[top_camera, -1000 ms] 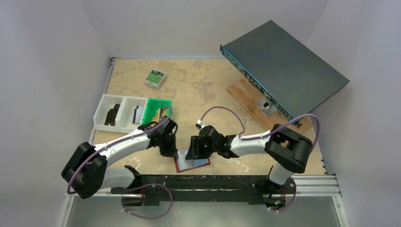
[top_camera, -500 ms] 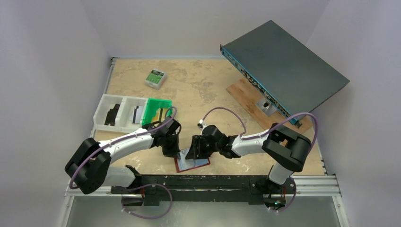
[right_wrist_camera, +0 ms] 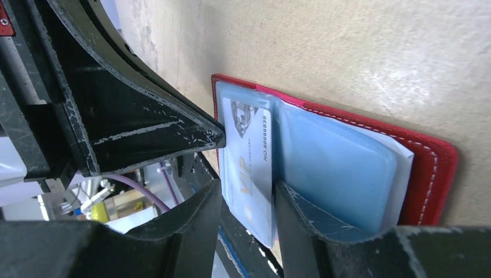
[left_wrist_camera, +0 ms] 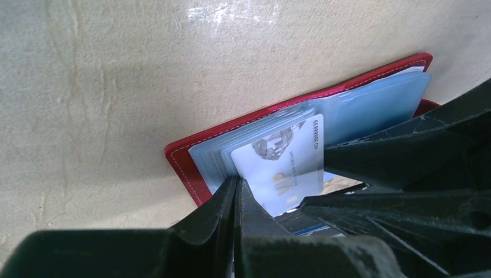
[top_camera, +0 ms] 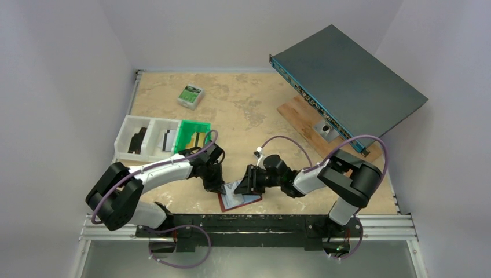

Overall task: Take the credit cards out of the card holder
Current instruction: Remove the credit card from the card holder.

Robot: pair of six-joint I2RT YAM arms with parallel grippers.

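The red card holder [top_camera: 243, 200] lies open near the table's front edge, pale blue pockets up; it also shows in the left wrist view [left_wrist_camera: 185, 165] and the right wrist view [right_wrist_camera: 431, 174]. A white credit card marked VIP [left_wrist_camera: 284, 165] sticks partly out of a pocket, also in the right wrist view [right_wrist_camera: 249, 156]. My left gripper [top_camera: 220, 187] is shut, its tips [left_wrist_camera: 236, 188] at the pocket edge beside the card's corner; nothing shows between them. My right gripper [top_camera: 250, 180] is open, the card lying between its fingers [right_wrist_camera: 246, 200], and one finger [right_wrist_camera: 301, 217] rests on the blue pocket.
A green plastic bin [top_camera: 193, 136] and a white divided tray [top_camera: 145, 138] stand at the left. A small green-and-white box [top_camera: 190, 95] lies at the back. A dark flat device [top_camera: 347, 87] leans on a wooden board [top_camera: 301, 116] at the right. The black rail [top_camera: 260, 223] runs along the near edge.
The right gripper has turned a little, and the holder has shifted slightly right and turned with it. The left gripper has followed a little to the right.
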